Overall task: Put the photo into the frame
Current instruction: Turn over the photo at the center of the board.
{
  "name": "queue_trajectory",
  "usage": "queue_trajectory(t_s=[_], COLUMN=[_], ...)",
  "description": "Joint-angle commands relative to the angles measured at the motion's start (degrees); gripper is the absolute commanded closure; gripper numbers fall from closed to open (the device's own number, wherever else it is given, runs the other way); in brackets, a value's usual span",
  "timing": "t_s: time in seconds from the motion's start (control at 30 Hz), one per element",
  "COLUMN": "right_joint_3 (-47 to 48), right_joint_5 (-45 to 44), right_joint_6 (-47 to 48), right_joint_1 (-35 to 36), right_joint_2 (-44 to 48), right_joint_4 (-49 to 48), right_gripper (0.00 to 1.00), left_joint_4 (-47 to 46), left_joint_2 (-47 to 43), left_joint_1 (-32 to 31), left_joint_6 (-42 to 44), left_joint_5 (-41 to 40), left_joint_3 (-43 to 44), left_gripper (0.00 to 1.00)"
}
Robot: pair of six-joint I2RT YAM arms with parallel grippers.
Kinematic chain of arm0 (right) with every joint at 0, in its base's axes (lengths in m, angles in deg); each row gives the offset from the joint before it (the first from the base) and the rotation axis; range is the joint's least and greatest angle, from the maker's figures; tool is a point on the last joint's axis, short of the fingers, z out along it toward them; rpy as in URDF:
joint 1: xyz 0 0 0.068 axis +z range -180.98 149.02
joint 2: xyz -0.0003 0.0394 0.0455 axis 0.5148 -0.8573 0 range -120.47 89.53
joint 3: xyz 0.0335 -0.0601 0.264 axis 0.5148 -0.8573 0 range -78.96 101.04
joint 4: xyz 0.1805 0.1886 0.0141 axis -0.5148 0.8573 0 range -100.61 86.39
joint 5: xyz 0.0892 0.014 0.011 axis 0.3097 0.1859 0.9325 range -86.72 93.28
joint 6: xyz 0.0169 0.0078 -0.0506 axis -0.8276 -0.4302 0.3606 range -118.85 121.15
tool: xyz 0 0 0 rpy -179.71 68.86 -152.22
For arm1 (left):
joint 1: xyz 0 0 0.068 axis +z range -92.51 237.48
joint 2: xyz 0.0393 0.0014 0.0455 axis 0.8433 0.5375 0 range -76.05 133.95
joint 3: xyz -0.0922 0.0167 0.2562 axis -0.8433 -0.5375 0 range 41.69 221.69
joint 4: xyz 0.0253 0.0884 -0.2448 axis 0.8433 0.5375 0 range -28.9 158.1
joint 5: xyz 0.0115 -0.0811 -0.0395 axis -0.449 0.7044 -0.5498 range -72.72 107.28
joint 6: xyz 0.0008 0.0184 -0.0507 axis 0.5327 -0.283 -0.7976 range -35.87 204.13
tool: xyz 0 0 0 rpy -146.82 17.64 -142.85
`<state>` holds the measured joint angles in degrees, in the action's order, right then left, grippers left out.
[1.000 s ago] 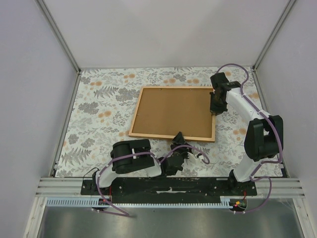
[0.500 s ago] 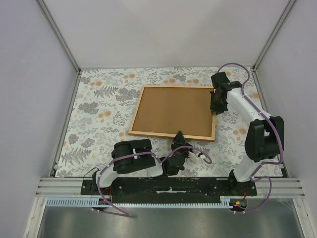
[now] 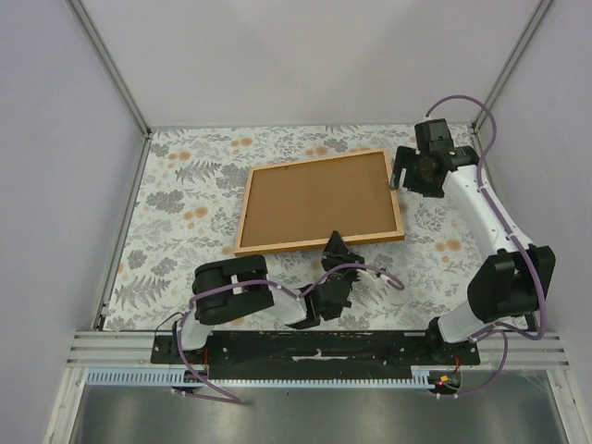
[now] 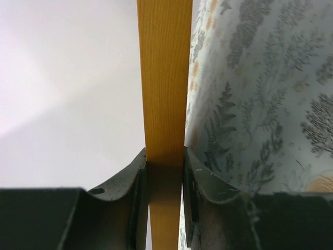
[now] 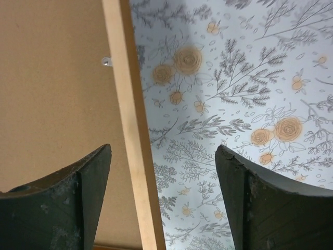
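Inspector: What can be made out from above?

Operator: The frame (image 3: 287, 246) is seen held tilted above the flowered counter (image 3: 176, 203), back side up, with a brown backing board (image 3: 319, 199) filling it. The left end effector (image 3: 335, 248) is placed at the near rail. The right end effector (image 3: 400, 176) is just beside the far right corner. The photo is not seen anywhere, and whether it lies under the board cannot be told.

Inspector: And the left wrist view?

Operator: The orange wooden rail (image 4: 165, 78) is shown edge-on, clamped between both fingers (image 4: 136, 172), with the counter to its right.

Inspector: The right wrist view?

Operator: The fingers (image 5: 83, 177) are held wide apart with nothing between them, above the rail and the board. A small metal clip (image 5: 106, 61) is seen at the board's edge, by the rail.

Inspector: How far along is the task judged to be?

Operator: The board is seated in the frame, so the job is judged near its end, provided the photo is beneath it. That cannot be confirmed while only the back is shown. Fastening of the clips and turning of the frame may be left.
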<state>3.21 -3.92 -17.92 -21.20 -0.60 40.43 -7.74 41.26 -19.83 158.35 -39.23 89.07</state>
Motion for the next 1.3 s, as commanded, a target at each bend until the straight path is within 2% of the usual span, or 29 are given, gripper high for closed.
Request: queue_trajectory(t_s=[0.0,0.1,0.13,0.27,0.43,0.57,0.7,0.9,1.27], right_joint_3=[5.2,7.3,8.0,9.6,10.7,10.9,9.0,1.5,0.1], right_joint_5=[0.6,1.0,1.2,1.8,3.2,2.7,1.7,7.0,13.4], right_joint_6=[-1.9,-2.5,-2.6,-3.2,-4.1,-5.4,-7.1,-9.8,-11.7], right_joint_1=[-2.7,-4.2,-4.6,-6.0,-7.4,-8.9,-12.2,-17.5,-18.4], right_joint_2=[5.0,6.1,6.5,7.8,8.0,8.6,10.1,12.4,9.1], right_joint_4=[-2.2,-2.4,-2.4,-2.9,-3.2,-3.1,-3.8,-10.3,-12.5], right_gripper=[0.13,0.13,0.13,0.12,0.12,0.13,0.12,0.12,0.12], left_joint_4=[6.2,31.9,37.5,55.3,73.6,80.6,82.7,88.0,102.6], left_joint_2=[-9.3,-15.1,-16.4,-18.7,-18.5,-17.4,-18.1,-17.7,-11.7], left_joint_1=[0.5,1.6,2.0,3.2,4.5,5.6,6.7,8.3,12.2], left_joint_6=[-4.5,-20.1,-23.3,-30.3,-34.3,-33.1,-33.9,-34.1,-36.8], left_joint_5=[-3.7,-1.4,-0.5,2.2,4.2,2.9,3.1,4.7,12.4], left_joint_3=[6.6,12.3,14.7,21.9,33.7,40.1,43.1,49.8,68.0], left_gripper=[0.98,0.98,0.98,0.98,0.98,0.98,0.98,0.98,0.98])
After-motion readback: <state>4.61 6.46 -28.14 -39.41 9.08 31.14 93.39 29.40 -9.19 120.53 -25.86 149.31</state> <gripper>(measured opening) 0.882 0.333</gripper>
